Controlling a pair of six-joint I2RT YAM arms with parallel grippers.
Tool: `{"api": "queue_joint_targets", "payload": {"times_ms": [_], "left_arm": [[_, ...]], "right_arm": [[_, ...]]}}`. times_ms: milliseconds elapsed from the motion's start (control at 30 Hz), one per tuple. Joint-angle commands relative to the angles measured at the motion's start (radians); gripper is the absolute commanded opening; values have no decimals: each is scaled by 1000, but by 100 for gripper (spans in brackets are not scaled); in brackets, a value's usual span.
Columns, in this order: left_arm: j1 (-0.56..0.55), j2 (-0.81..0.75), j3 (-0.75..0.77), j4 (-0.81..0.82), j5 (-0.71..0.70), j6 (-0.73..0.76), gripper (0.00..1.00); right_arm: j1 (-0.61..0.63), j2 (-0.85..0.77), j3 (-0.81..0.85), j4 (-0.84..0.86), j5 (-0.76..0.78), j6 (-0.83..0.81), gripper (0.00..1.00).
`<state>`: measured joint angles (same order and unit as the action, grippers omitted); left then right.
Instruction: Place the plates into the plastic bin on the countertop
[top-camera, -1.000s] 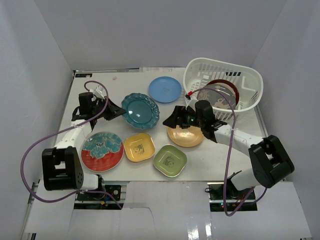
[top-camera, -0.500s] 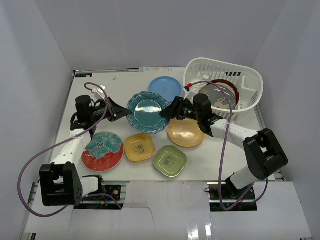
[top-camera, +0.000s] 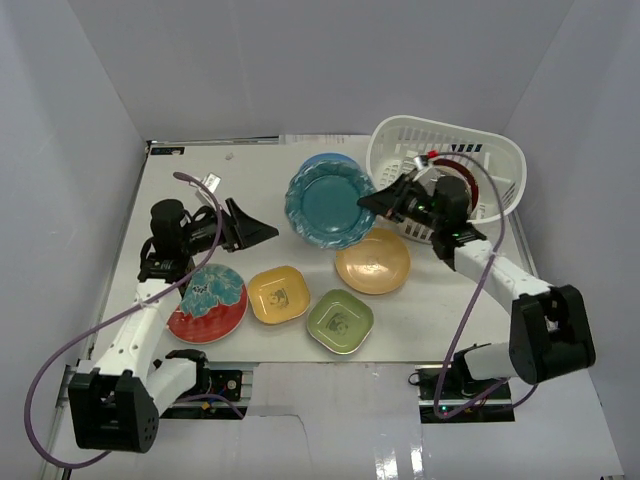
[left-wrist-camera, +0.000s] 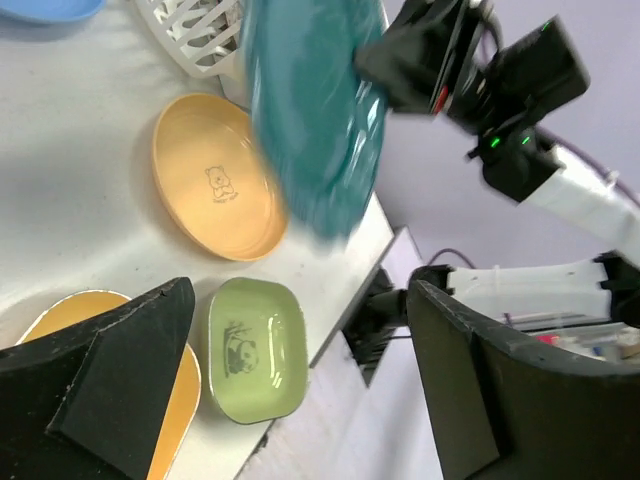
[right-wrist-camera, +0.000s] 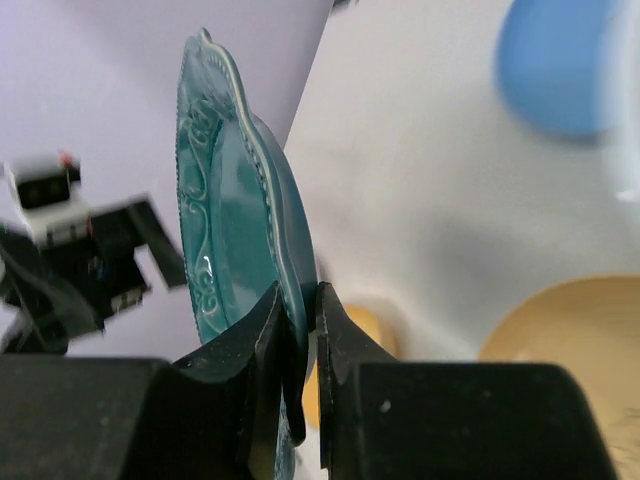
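Your right gripper (right-wrist-camera: 300, 310) is clamped on the rim of the teal scalloped plate (top-camera: 328, 202). The wrist view shows both fingers pinching the edge, with the plate standing nearly on edge and sticking out past the fingertips. It is off the countertop (top-camera: 230, 175), in front of the light blue plate (right-wrist-camera: 555, 70) and just left of the plastic bin (top-camera: 440, 122). The rim grip probably keeps the face free so the plate can tip over the bin wall, which is the next move as I read it.

Your left gripper (top-camera: 255, 228) has its jaws spread wide with nothing in them. It sits well to the left, apart from the plate, likely staying out of the carry path.

Not binned yet:
- orange plate (top-camera: 372, 262)
- yellow plate (top-camera: 278, 294)
- green plate (top-camera: 340, 321)
- red flower plate (top-camera: 205, 300)

All four lie flat, near the arms.
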<state>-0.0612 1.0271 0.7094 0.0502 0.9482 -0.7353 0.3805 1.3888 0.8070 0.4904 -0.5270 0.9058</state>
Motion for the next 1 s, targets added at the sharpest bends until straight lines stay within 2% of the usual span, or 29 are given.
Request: {"api": "queue_joint_targets", "payload": {"times_ms": [0, 100, 167, 267, 367, 600, 867, 900, 933, 967], "left_arm": [[-75, -103, 18, -163, -77, 160, 98], [-156, -172, -1, -246, -187, 269, 98], [-192, -196, -19, -265, -255, 327, 98], [-242, -231, -53, -299, -333, 373, 98], [-259, -245, -44, -311, -361, 389, 98], [-270, -251, -44, -317, -365, 392, 98], [-270, -240, -44, -316, -365, 395, 98], [-270, -239, -44, -316, -365, 395, 98], [-270, -237, -44, -316, -367, 396, 98], [-270, -234, -44, -316, -368, 396, 98]], "right_arm": [[-224, -152, 89, 87, 19, 82, 8], [-400, -186, 135, -10, 24, 44, 8], [-459, -175, 173, -154, 88, -22, 8], [-528, -137, 228, -251, 192, -174, 8], [-557, -90, 265, -292, 261, -232, 8], [-589, 56, 291, -331, 265, -285, 8], [-588, 139, 281, -374, 315, -330, 9], [-588, 144, 287, -407, 332, -337, 12], [-585, 142, 291, -420, 347, -349, 30], [-582, 141, 296, -432, 366, -375, 44]]}}
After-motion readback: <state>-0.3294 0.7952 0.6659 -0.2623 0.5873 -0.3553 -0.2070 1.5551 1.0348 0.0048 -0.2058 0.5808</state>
